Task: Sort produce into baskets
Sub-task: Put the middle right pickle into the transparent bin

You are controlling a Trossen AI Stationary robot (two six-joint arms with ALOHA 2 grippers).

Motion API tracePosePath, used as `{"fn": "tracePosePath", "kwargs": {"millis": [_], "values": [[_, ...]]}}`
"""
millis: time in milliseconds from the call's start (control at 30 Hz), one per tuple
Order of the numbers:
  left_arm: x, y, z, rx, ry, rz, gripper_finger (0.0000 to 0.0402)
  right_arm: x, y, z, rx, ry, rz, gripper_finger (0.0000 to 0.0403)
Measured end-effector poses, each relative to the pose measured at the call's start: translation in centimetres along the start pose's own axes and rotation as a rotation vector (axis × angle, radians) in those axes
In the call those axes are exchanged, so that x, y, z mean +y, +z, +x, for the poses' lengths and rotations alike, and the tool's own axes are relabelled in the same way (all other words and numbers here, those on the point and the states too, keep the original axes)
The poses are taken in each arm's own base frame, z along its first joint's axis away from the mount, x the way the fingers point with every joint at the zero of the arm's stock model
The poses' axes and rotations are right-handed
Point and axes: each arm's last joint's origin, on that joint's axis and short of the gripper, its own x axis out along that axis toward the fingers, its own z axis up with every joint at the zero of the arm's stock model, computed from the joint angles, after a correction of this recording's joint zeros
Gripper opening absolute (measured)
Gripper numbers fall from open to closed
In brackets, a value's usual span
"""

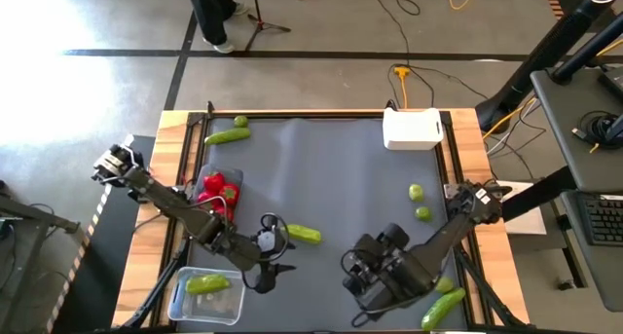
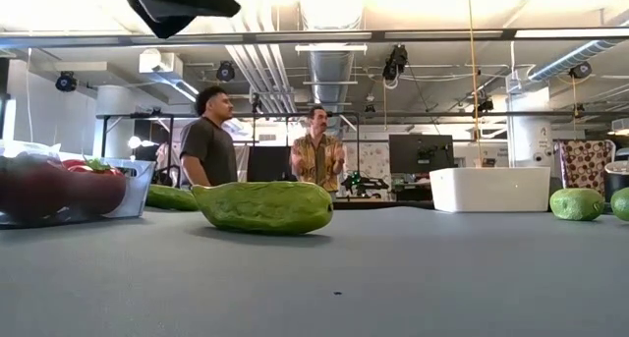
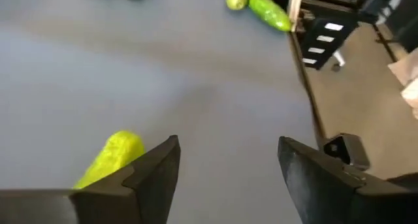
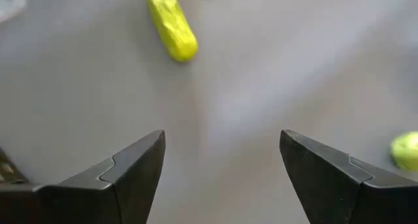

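Dark plastic fingers of the left gripper (image 3: 228,178) stand spread and hold nothing; a bumpy green cucumber (image 3: 112,156) lies on the surface just beside one of them, outside the gap. In the high view this gripper (image 1: 275,271) hovers near the front edge of the surface, with that cucumber (image 1: 304,234) just behind it. The right gripper (image 4: 222,175) is also spread and empty, over bare surface, with the same cucumber (image 4: 171,25) well ahead of it and a lime-green ball (image 4: 405,151) off to one side.

Outward from the fingers, the surface (image 1: 331,178) is a smooth grey mat framed in pale wood. A clear plastic tub (image 1: 206,295) with rounded corners sits at the front left corner, one cucumber inside. Behind it a small clear tray (image 1: 226,181) carries round red pieces (image 1: 216,190) with green tops. An opaque white box (image 1: 413,129) stands at the back right. Another cucumber (image 1: 228,135) and a ball lie at the back left, two balls (image 1: 419,203) at the right, and a cucumber (image 1: 443,308) at the front right.

Beyond the surface, two people (image 2: 208,136) stand in a workshop with exposed ceiling pipes.
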Motion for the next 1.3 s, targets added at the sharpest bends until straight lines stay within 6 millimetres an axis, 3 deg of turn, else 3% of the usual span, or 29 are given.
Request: {"fn": "tracePosePath", "kwargs": {"millis": [267, 367, 533, 867, 1300], "values": [[2.4, 0.3, 1.0, 0.063, -0.01, -0.07, 0.0345, -0.5, 0.2, -0.8, -0.078, 0.006, 0.021, 0.0292], [3.7, 0.1, 1.4, 0.078, 0.018, -0.044, 0.0367, -0.5, 0.2, -0.8, -0.077, 0.007, 0.025, 0.0292], [6.8, 0.5, 2.4, 0.111, 0.123, -0.019, 0.0363, -0.5, 0.2, -0.8, -0.073, 0.009, 0.043, 0.0292], [10.6, 0.6, 4.5, 0.231, 0.009, 0.061, 0.0346, -0.4, 0.0, -0.8, -0.011, 0.027, 0.074, 0.0292], [12.0, -3.9, 9.8, 0.443, 0.009, 0.127, 0.0345, -0.4, -0.1, -0.8, 0.011, 0.029, 0.062, 0.0292]]}}
